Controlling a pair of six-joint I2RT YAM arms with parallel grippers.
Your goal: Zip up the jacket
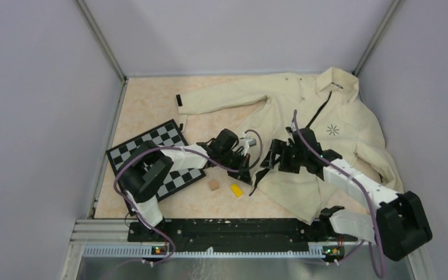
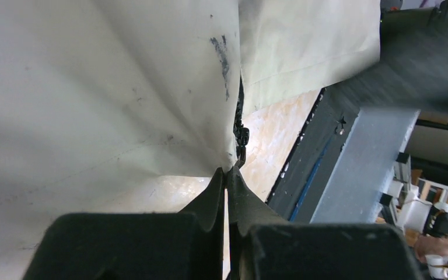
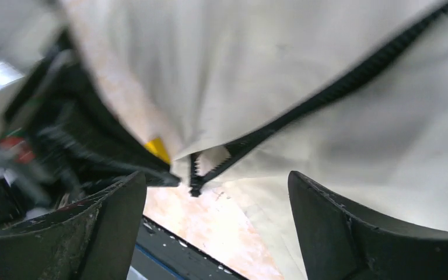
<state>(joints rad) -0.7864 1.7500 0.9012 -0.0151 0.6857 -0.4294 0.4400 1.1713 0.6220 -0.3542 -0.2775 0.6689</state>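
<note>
Jacket [image 1: 350, 125], cream long-sleeved fabric with a dark front zipper [image 3: 338, 84], lies spread over the beige marbled table [image 1: 146, 105] toward 1 o'clock in the top view: collar at 1, hem at 6, one sleeve stretched toward 10; a black-and-white checkerboard [image 1: 163, 137] sits at 9 o'clock, partly hidden under the left arm; the left gripper [image 2: 227, 175] is clamped tight on the hem corner just beside the zipper's lower end; the right gripper [image 3: 216, 221] is spread wide, gripping nothing, near that same zipper end; a small yellow block [image 1: 236, 189] and a tan cube [image 1: 213, 185] lie at 6 o'clock of the left gripper; a black starburst logo [image 1: 333, 129] marks the chest; the collar label [image 1: 336, 86] is too small to read; the right wrist view is blurred.
</note>
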